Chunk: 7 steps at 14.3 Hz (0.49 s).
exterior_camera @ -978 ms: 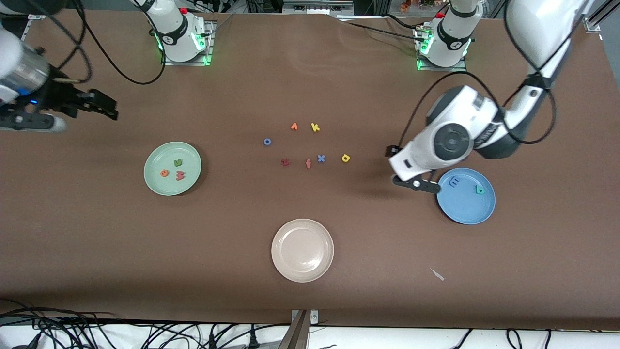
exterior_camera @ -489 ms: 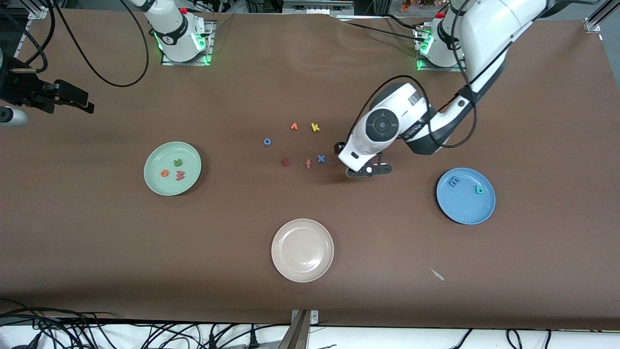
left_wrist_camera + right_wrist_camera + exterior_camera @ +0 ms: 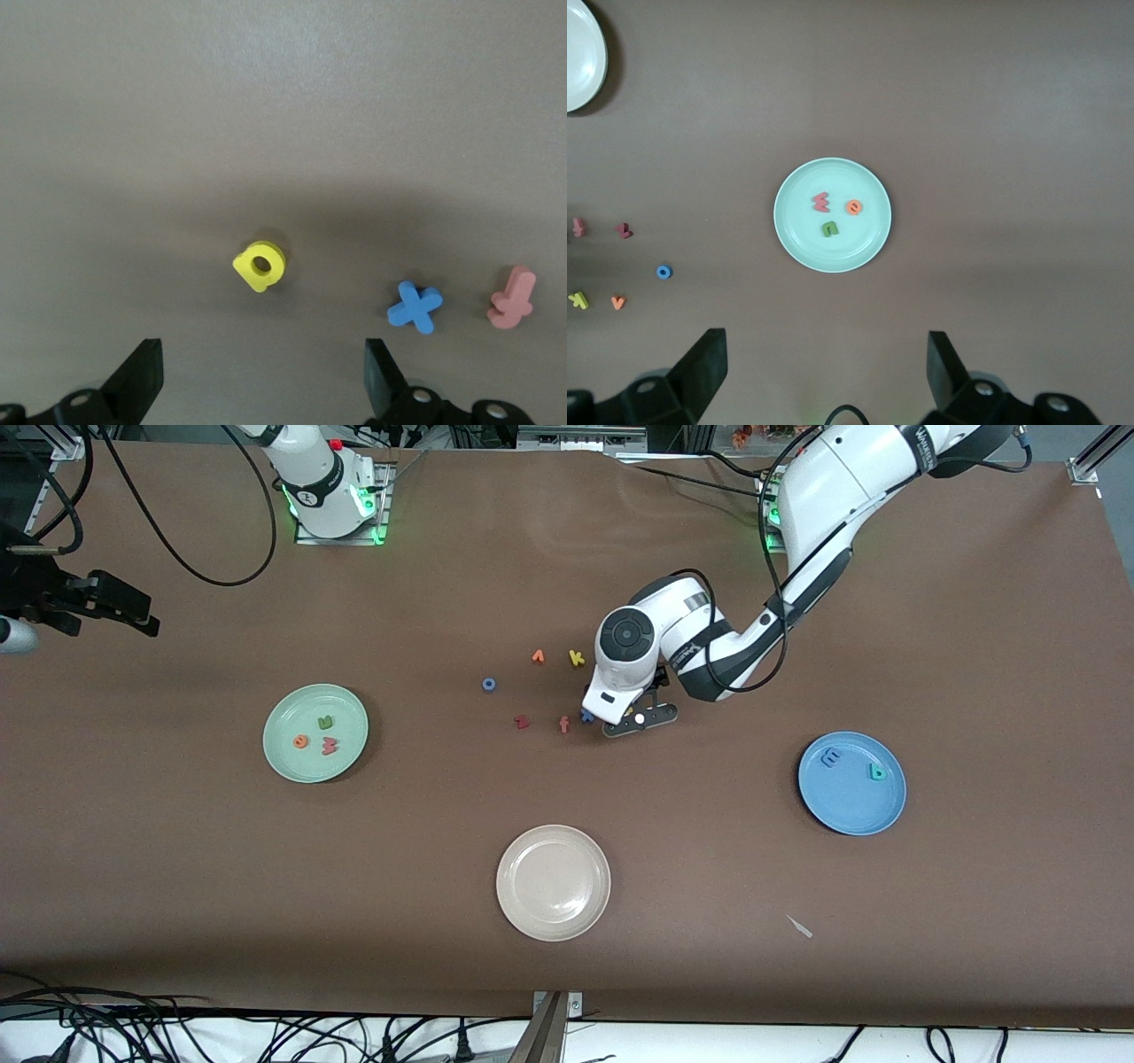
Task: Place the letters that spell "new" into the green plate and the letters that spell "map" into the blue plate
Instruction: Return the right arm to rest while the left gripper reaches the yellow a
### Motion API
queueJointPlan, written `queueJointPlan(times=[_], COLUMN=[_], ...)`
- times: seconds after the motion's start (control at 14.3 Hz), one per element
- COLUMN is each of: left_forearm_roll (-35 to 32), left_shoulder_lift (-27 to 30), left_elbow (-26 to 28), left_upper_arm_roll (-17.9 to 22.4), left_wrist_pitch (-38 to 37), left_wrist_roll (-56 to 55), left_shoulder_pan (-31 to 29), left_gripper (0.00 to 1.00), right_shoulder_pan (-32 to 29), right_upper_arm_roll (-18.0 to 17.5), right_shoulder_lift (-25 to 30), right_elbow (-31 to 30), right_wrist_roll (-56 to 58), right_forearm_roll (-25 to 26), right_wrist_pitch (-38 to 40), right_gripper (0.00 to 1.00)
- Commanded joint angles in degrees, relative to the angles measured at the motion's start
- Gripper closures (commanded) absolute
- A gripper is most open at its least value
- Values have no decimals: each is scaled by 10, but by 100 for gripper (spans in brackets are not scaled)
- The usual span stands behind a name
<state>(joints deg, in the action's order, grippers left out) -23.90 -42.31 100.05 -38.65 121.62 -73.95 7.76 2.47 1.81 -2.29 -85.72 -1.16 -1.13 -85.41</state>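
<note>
Hovering my left gripper [image 3: 257, 385], jaws wide and empty, over the yellow p [image 3: 260, 266] lying flat on the table beside the x [image 3: 415, 307]. It looks light, soft foam; I'd pinch its outer edges gently.

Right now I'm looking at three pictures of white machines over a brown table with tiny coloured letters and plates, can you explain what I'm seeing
These are two robot arms, each ending in a two-finger pincer. One picture looks down from high across the table; the other two come from cameras on the arms' wrists.

The left pincer hangs open over the yellow p, holding nothing; the blue x and pink f lie beside that letter. The right pincer waits open at the right arm's end of the table, also holding nothing.

On the table, the green plate holds n, e and w. The blue plate holds m and a. The beige plate, nearest the high camera, holds no letters. More loose letters lie mid-table.
</note>
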Motion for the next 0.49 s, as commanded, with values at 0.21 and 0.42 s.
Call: queueJointPlan(times=[0.21,0.42], left_forearm_roll=[-18,-18], left_shoulder_lift=[-8,-12], left_elbow=[11,36], left_upper_arm_roll=[23,28], left_wrist_pitch=[34,92], left_wrist_roll=[-55,-84], left_shoulder_pan=[-13,-18], left_gripper=[2,4], right_shoulder_pan=[1,4], right_upper_arm_roll=[3,1], right_shoulder_lift=[-25,-31], right_elbow=[23,23], right_wrist_roll=[-8,-4], right_forearm_roll=[10,11], right_wrist_pitch=[-14,-34], right_gripper=[0,0])
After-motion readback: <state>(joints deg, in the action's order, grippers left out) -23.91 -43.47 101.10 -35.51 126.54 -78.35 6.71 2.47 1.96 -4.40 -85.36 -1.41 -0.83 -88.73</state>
